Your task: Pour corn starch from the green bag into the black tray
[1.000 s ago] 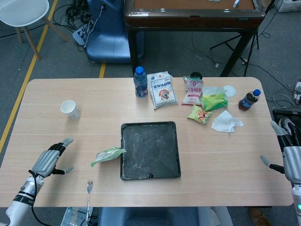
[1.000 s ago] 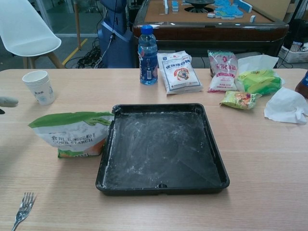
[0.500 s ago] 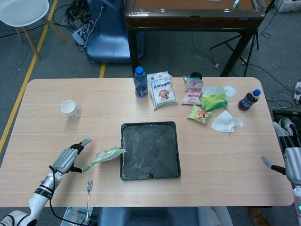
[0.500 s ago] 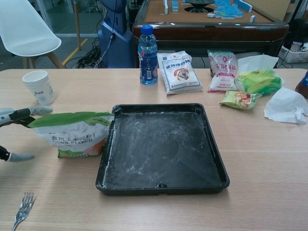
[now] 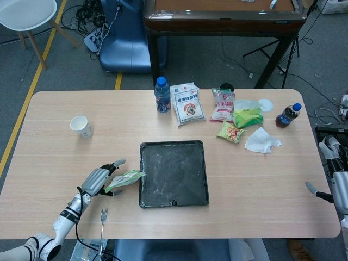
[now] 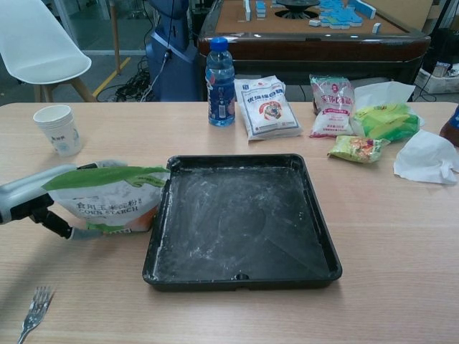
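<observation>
The green and white corn starch bag (image 5: 128, 178) (image 6: 113, 198) stands upright on the table, right against the left wall of the black tray (image 5: 142, 179) (image 6: 240, 276). The tray is dusted with white powder. My left hand (image 5: 100, 180) (image 6: 30, 200) is at the bag's left end: its thumb lies along the front bottom of the bag and its fingers reach behind the top. The fingers are still spread and the bag stays on the table. My right hand (image 5: 338, 182) hovers off the table's right edge, fingers apart and holding nothing.
A fork (image 5: 103, 217) lies near the front edge, below the left hand. A paper cup (image 5: 81, 126) stands at the left. Along the back are a water bottle (image 5: 162, 94), a white packet (image 5: 186, 103), snack packets (image 5: 231, 132), a tissue (image 5: 261, 140) and a brown bottle (image 5: 286, 115).
My left hand has travelled right across the table from the front left corner and reached the bag's left end. The bag, the tray and the right hand have stayed put.
</observation>
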`<state>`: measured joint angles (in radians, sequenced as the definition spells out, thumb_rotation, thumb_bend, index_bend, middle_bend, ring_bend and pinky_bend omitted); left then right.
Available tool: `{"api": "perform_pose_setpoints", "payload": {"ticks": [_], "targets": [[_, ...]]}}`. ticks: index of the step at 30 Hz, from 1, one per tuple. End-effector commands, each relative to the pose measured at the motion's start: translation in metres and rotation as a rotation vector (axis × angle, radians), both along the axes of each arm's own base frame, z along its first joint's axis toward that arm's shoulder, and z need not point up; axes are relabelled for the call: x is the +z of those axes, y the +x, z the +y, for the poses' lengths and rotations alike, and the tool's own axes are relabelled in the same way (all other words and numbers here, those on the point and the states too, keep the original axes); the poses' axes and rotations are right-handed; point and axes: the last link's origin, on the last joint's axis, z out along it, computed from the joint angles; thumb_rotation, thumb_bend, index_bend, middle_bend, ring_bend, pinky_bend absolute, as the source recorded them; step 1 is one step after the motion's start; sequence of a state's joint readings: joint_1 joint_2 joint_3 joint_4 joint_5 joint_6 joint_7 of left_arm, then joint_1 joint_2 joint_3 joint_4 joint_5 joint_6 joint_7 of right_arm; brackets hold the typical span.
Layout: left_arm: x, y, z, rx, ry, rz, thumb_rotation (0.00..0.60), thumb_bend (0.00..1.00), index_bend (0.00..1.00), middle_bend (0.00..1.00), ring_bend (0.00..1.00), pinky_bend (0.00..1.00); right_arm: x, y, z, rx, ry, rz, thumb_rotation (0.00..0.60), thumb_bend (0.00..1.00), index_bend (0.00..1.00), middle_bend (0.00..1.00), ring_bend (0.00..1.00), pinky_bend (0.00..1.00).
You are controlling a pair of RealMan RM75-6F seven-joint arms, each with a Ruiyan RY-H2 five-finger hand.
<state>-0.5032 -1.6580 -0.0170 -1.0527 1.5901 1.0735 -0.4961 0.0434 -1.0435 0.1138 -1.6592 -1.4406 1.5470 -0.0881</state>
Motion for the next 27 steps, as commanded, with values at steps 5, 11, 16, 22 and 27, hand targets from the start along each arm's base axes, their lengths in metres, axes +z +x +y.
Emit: {"api": "perform_pose_setpoints", "payload": {"ticks": [5,11,16,22,27], "targets": [[-0.013,0.006,0.004,-0.017,0.006,-0.019,0.600,0.19,0.10,0.16,0.25,0.23,0.001,-0.001,0.001,-0.005,-0.002,0.000,0.600,0.05,0.08,0.21,0.02,0.07],[-0.021,0.009,0.007,-0.035,0.023,-0.031,0.600,0.19,0.15,0.20,0.28,0.27,0.003,-0.002,0.003,-0.011,-0.007,-0.001,0.600,0.05,0.08,0.21,0.02,0.07],[-0.026,0.010,0.010,-0.036,0.030,-0.041,0.600,0.19,0.21,0.25,0.32,0.33,0.003,-0.003,0.005,-0.018,-0.010,-0.003,0.600,0.05,0.08,0.21,0.02,0.07],[-0.032,0.010,0.016,-0.036,0.041,-0.047,0.600,0.20,0.30,0.32,0.38,0.42,0.003,-0.004,0.005,-0.020,-0.010,-0.006,0.600,0.05,0.08,0.22,0.03,0.07],[-0.029,0.009,0.023,-0.040,0.070,-0.077,0.600,0.30,0.42,0.47,0.49,0.59,0.003,-0.003,0.005,-0.012,-0.015,-0.006,0.600,0.05,0.10,0.24,0.03,0.07]]}}
